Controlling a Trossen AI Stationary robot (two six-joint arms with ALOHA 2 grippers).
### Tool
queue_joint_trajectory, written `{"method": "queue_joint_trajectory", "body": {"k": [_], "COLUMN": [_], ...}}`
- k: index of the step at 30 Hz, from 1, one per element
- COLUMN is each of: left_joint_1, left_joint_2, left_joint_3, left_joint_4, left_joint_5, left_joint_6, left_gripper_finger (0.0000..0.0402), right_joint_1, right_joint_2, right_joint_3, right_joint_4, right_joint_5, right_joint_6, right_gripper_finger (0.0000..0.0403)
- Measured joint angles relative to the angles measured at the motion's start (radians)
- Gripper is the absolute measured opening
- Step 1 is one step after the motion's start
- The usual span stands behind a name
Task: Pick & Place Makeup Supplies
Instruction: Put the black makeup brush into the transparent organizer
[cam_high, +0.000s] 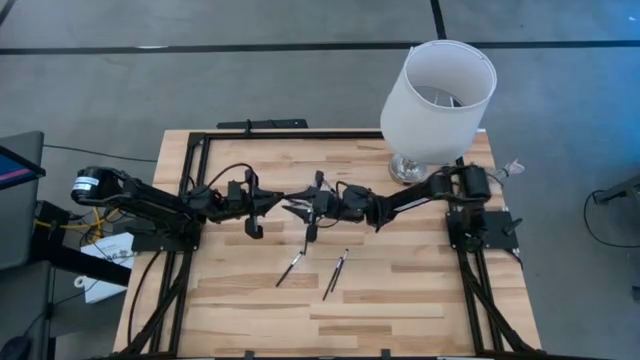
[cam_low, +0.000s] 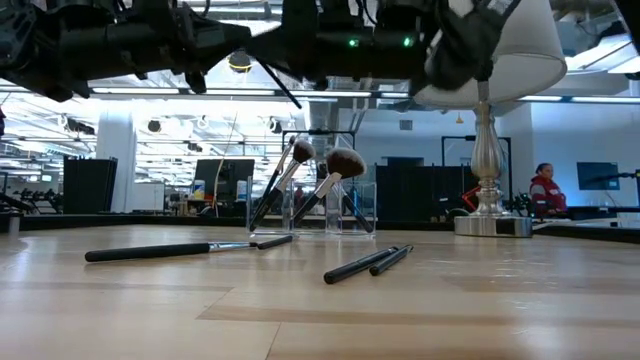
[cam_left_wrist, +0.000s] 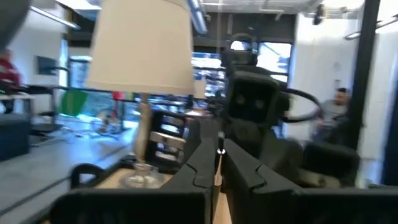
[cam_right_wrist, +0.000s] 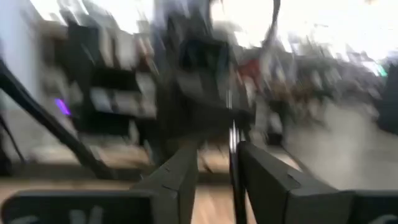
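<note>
Thin black makeup brushes lie flat on the wooden table (cam_high: 250, 300): one (cam_high: 290, 268) (cam_low: 170, 250) to the left, a close pair (cam_high: 335, 273) (cam_low: 365, 262) to the right. More brushes stand head-up in a clear holder (cam_low: 310, 215). Both grippers meet high over the table's middle. My left gripper (cam_high: 278, 203) (cam_left_wrist: 219, 165) is shut on a thin brush (cam_low: 280, 85). My right gripper (cam_high: 300, 207) (cam_right_wrist: 217, 162) faces it, open, and the brush (cam_right_wrist: 232, 149) stands in its gap close to one finger (cam_right_wrist: 261, 177). Whether that finger touches the brush, I cannot tell. My left gripper pinches the thin brush's silver shaft (cam_left_wrist: 219, 154) between its two fingers, coming level from the table's left. The fingers lie across the shaft. The brush is lifted clear of the table and slants in the air.
A white-shaded lamp (cam_high: 437, 100) (cam_low: 485, 150) stands on its metal foot at the table's far right corner. A black frame rail (cam_high: 300, 133) runs along the far and side edges. A person (cam_low: 545, 190) shows in the room behind. Bare wood lies at the near edge.
</note>
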Motion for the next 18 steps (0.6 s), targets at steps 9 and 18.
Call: {"method": "queue_joint_trajectory", "body": {"k": [9, 18], "left_joint_1": [0.027, 0.13], "left_joint_2": [-0.001, 0.001], "left_joint_3": [0.002, 0.046], "left_joint_4": [-0.164, -0.242], "left_joint_5": [-0.1, -0.005], "left_joint_6": [0.011, -0.052], "left_gripper_finger": [0.0012, 0.0012], "right_joint_1": [0.087, 0.183], "right_joint_2": [-0.321, -0.407], "right_joint_3": [0.0, 0.0], "right_joint_4": [-0.683, -0.813], "right_joint_5": [0.258, 0.258], "right_joint_6": [0.096, 0.223], "right_gripper_finger": [0.0167, 0.0169]}}
